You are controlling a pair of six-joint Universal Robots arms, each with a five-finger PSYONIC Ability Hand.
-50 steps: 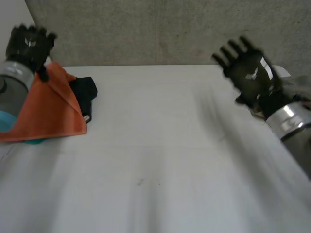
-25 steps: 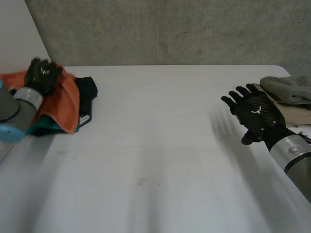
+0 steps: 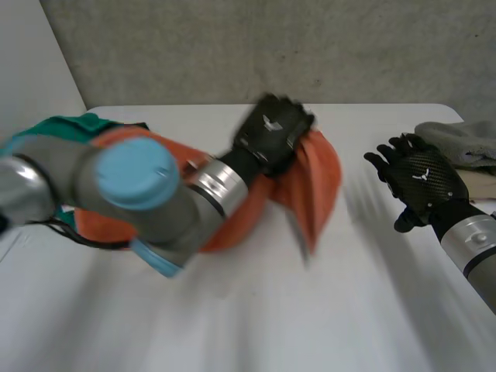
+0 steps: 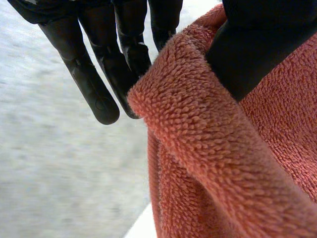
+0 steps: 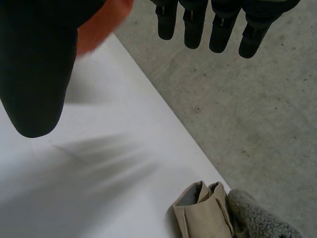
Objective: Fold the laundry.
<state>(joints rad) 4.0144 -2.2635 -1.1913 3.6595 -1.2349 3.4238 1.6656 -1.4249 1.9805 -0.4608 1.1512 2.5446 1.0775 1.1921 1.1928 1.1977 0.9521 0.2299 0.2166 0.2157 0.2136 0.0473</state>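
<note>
My left hand (image 3: 273, 130) is over the middle of the white table (image 3: 256, 310), shut on an orange terry towel (image 3: 319, 172) that trails back under its arm. In the left wrist view the thumb and fingers (image 4: 94, 84) pinch a folded edge of the towel (image 4: 208, 148). My right hand (image 3: 422, 180) hovers above the table's right side, fingers straight and spread, holding nothing. In the right wrist view its fingers (image 5: 223, 25) are straight, and a bit of the orange towel (image 5: 101, 25) shows beside the thumb.
A green cloth (image 3: 84, 124) lies at the far left behind my left arm. At the right edge sit a grey fleecy garment (image 3: 457, 141) (image 5: 262, 223) and a beige one (image 3: 480, 186) (image 5: 204, 213). A concrete wall lies beyond the table's far edge.
My left hand closed on the orange towel at the left pile and swung it right to the table's middle. The right hand came down at the right and stays open.
</note>
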